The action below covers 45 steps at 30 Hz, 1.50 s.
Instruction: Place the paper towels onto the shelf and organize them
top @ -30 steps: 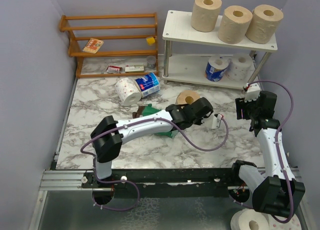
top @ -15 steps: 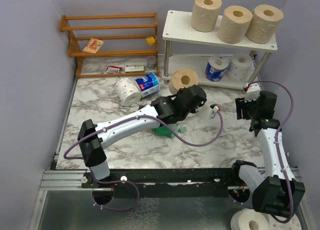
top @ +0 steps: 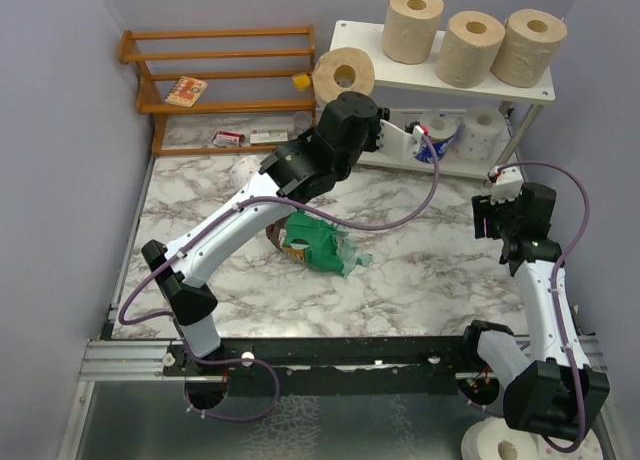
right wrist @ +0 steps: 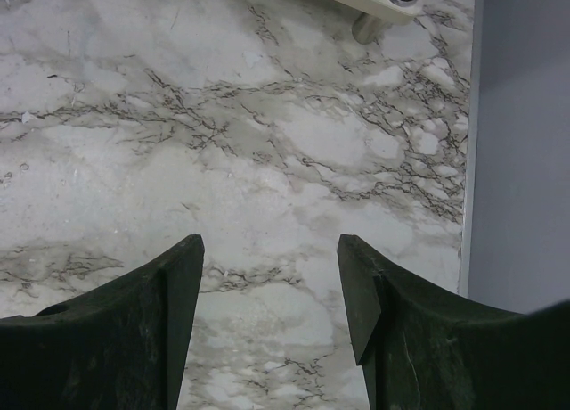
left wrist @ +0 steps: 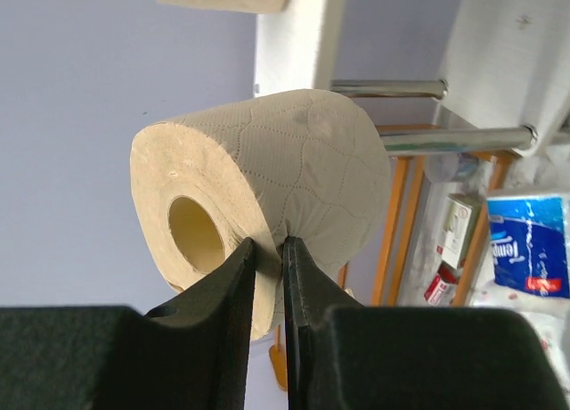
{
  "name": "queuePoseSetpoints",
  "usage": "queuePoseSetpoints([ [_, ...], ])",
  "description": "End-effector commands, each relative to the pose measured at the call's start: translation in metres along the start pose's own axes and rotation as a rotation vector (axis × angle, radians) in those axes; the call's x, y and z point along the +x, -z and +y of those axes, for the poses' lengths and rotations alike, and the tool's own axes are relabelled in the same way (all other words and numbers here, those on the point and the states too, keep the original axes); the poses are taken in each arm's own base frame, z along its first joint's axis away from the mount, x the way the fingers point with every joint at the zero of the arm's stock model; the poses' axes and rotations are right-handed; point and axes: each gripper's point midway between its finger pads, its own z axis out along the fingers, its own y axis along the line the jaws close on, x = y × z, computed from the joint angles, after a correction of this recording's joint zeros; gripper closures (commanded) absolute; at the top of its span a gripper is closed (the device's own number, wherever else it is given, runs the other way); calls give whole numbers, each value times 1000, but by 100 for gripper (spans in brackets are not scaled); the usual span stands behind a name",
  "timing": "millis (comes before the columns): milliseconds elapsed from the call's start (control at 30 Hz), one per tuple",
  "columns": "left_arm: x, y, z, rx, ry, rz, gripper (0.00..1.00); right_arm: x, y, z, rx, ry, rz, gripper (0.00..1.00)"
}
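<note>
Pinching the tan paper towel roll (left wrist: 303,160) by its wall, your left gripper (left wrist: 268,246) held it beside the shelf (top: 368,56), far edge; your right gripper (right wrist: 269,250) stood spread, right edge.

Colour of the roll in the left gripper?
Tan-brown roll, with a faint embossed pattern; clearest in left wrist view.

Green snack bag (top: 320,243), wooden rack (top: 230,75)

I saw one tan roll (top: 344,75), pinched by my left end effector (left wrist: 269,246), aloft beside the shelf's (top: 362,38) top-left corner. Three tan rolls (top: 471,48) stood on top; a blue-wrapped roll (top: 436,140) and a white roll (top: 484,128) sat below.
</note>
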Motion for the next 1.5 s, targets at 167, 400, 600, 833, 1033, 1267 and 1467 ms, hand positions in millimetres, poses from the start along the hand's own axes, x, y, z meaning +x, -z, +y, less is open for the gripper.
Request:
queuePoseSetpoints([
  [167, -15, -6, 41, -81, 107, -68, 100, -1, 2, 2, -13, -1, -16, 38],
  [400, -4, -24, 78, -219, 161, -54, 100, -1, 1, 2, -17, 0, -16, 38],
  [600, 14, -49, 94, -282, 183, -21, 100, -1, 0, 5, -33, -2, -9, 38],
  [833, 16, -65, 95, -324, 155, 4, 100, 1, -3, 5, -38, -4, 4, 38],
  [1033, 20, -75, 103, -375, 178, 24, 100, 3, -4, 6, -43, -4, 11, 38],
  [1267, 19, -83, 106, -406, 204, 33, 100, 3, -5, 6, -44, -5, 14, 38],
  [1467, 18, -89, 105, -413, 205, 21, 100, 3, -5, 6, -42, -5, 14, 38],
])
